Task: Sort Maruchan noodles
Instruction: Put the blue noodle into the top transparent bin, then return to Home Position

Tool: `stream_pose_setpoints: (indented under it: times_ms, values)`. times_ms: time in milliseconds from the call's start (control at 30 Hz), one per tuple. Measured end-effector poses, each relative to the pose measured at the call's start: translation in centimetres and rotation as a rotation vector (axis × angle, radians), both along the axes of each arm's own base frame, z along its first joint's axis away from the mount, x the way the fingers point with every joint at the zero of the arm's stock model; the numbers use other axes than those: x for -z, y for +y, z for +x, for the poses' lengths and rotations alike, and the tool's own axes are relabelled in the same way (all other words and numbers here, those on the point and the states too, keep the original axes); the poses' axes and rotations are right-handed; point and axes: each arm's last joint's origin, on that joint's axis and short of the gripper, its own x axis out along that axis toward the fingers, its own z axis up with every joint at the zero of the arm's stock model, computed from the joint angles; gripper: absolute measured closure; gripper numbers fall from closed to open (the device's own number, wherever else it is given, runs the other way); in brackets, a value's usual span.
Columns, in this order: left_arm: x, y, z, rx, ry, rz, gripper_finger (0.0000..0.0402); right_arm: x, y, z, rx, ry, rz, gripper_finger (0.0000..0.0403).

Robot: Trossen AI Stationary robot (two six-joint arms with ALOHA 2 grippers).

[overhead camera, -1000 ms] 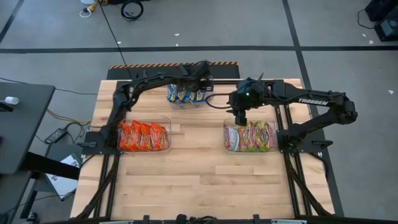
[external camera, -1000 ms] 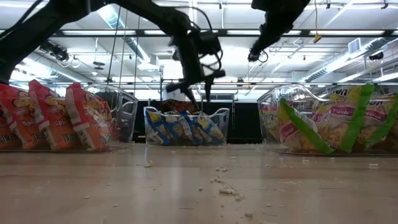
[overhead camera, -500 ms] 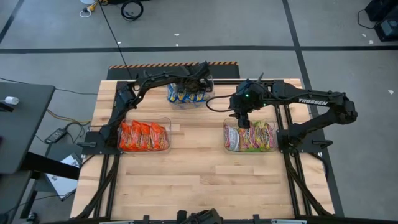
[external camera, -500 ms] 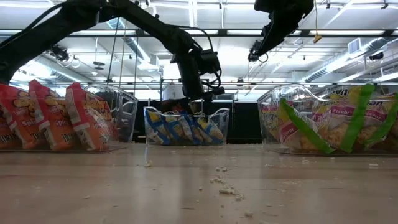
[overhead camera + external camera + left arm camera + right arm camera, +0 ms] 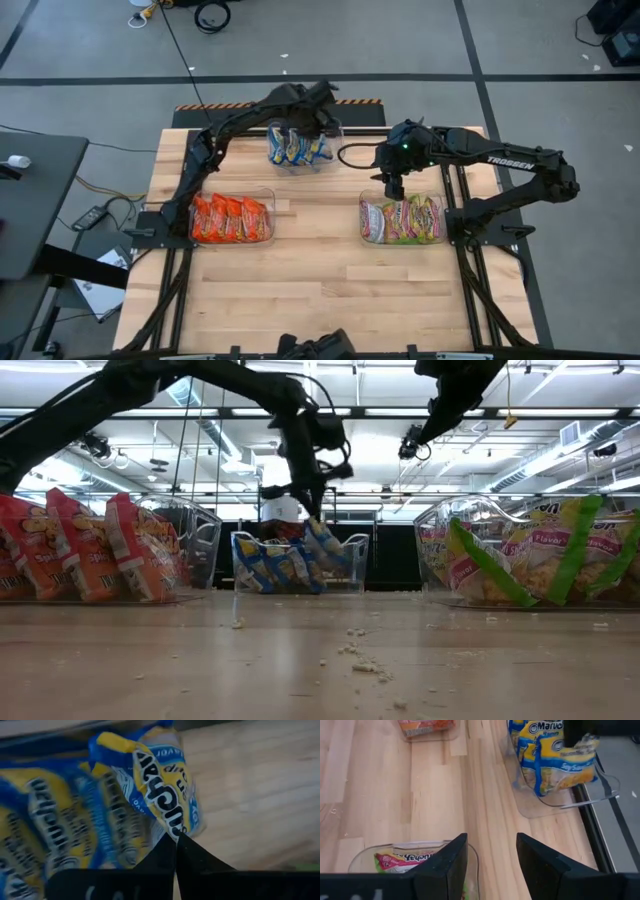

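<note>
Blue-and-yellow Maruchan noodles (image 5: 295,150) stand in a row in a clear bin (image 5: 355,550) at the table's far middle. My left gripper (image 5: 312,512) reaches down over that bin's right end and is shut on one blue-and-yellow packet (image 5: 160,785). Orange-red packets (image 5: 230,218) fill a bin at the left. Green-and-pink packets (image 5: 403,220) fill a bin at the right. My right gripper (image 5: 392,186) hangs open above the far edge of that right bin, with nothing between its fingers (image 5: 451,862). My left gripper pinches the packet's thin edge seam (image 5: 171,826) between its two fingertips, coming from above and slanting down. The packet (image 5: 326,545) sits tilted, raised above its neighbours, with its lower end down in the bin.
Noodle crumbs (image 5: 360,660) lie scattered on the bare wood in the middle of the table. The near half of the table (image 5: 330,300) holds no bins. A black strip runs along the far edge behind the blue bin.
My left gripper, open a second ago, has dipped into the blue bin's right end, shut on a packet and come up a little toward the far edge. That packet now stands tilted and higher than the rest of the row.
</note>
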Motion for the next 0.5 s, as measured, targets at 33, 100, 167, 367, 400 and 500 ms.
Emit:
stream_pose_setpoints:
  times_ms: [33, 100, 167, 367, 400, 500]
  values:
    - [0.6, 0.0, 0.0, -0.003, 0.032, -0.003, 0.0396, 0.0, 0.0, 0.0, -0.003, 0.001, -0.002, 0.0228]
    - [1.7, -0.1, 0.7, 0.003, 0.066, 0.017, 0.0394, 0.0, 0.0, 0.0, -0.003, 0.002, -0.009, 0.023]
    - [2.8, -0.4, 1.4, 0.015, 0.079, 0.026, 0.0387, 0.0, -0.1, 0.0, 0.009, 0.007, -0.023, 0.0231]
    - [3.0, -0.9, 1.9, 0.069, 0.08, 0.042, 0.0342, -1.5, 0.1, -1.9, 0.014, -0.055, -0.049, 0.0231]
    - [2.5, -1.0, 1.6, 0.084, 0.089, 0.045, 0.0333, -1.8, 0.1, -2.5, 0.003, -0.086, -0.065, 0.0231]
    - [-0.6, -2.0, 0.5, 0.154, 0.094, 0.117, 0.0311, -2.0, -0.1, -4.4, -0.019, -0.223, -0.114, 0.0231]
